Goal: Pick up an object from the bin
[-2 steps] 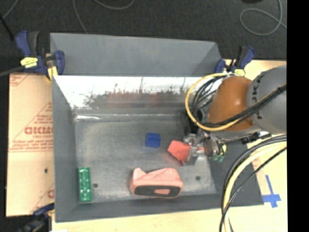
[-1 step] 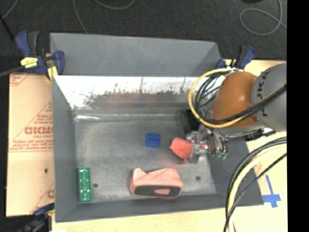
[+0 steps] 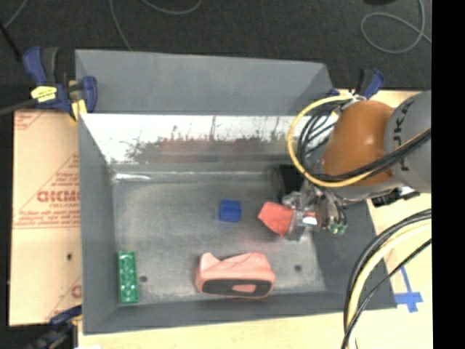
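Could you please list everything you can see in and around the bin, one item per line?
bin: one, grey metal, holds all the loose things
blue cube: one, blue, middle of the floor
red piece: one, red, right of the cube, right beside the gripper
pink shoe-like thing: one, pink with a dark underside, near the lower wall, middle
green block: one, green, lower left corner
gripper: one, metal, right side of the floor
orange cover: one, orange, on the wrist, with cables round it
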`<state>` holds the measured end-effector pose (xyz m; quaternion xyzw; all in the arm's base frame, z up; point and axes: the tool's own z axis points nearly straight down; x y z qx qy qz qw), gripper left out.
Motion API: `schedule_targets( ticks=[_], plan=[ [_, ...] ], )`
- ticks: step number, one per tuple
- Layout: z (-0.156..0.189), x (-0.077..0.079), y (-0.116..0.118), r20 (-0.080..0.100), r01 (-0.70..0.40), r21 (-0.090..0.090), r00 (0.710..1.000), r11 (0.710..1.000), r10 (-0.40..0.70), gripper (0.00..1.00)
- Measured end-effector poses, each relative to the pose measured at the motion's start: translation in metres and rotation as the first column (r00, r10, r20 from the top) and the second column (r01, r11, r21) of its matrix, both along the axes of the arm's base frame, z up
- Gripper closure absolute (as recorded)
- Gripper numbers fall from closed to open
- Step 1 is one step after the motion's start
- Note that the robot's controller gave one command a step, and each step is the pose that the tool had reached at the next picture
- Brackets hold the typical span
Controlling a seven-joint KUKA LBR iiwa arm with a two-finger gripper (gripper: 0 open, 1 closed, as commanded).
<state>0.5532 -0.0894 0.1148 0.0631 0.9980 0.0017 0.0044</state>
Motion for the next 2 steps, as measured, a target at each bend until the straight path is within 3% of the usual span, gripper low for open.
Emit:
schedule_targets(
  ticks=[2],
  plan=[
    [0.0142, 0.0010, -0.0004, 0.004, -0.001, -0.001, 1.000, 1.000, 0.001, 1.00]
  ],
)
